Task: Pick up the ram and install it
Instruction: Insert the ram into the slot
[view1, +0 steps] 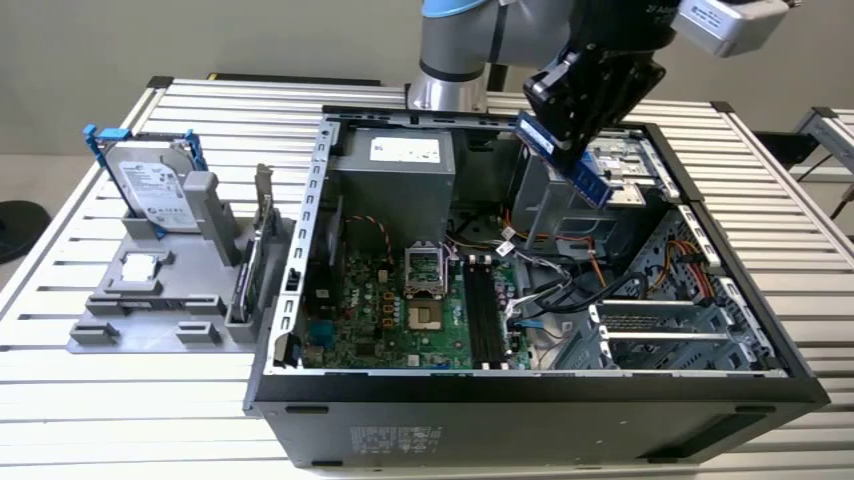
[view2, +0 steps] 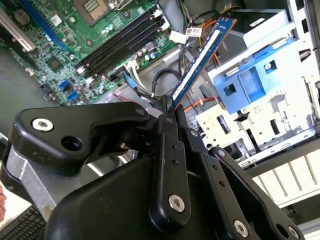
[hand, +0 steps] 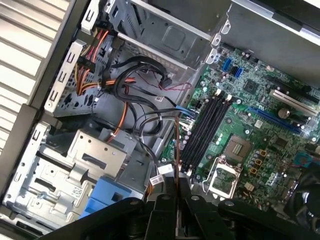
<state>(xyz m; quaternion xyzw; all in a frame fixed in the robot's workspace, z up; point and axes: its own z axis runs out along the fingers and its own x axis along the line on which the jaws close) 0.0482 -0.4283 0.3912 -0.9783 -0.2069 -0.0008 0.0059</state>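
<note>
My gripper (view1: 571, 118) hangs over the open computer case (view1: 534, 385), shut on the ram (view1: 577, 168), a narrow dark board with a bluish sticker that slants down below the fingers. In the second wrist view the ram (view2: 202, 57) sticks out from the black fingertips (view2: 167, 107) above the cables and the blue drive bracket. The first wrist view has the ram (hand: 176, 150) edge-on as a thin line, just beside the black memory slots (hand: 205, 132). Those slots (view1: 487, 320) lie on the green motherboard well below the ram, which touches nothing else.
A grey holder (view1: 134, 325) on the exterior view's left carries a silver hard drive in a blue frame (view1: 154, 185) and a card with a metal bracket (view1: 254, 250). Inside the case are a power supply (view1: 394, 165), a drive cage (view1: 627, 165) and loose cables (view1: 547, 290).
</note>
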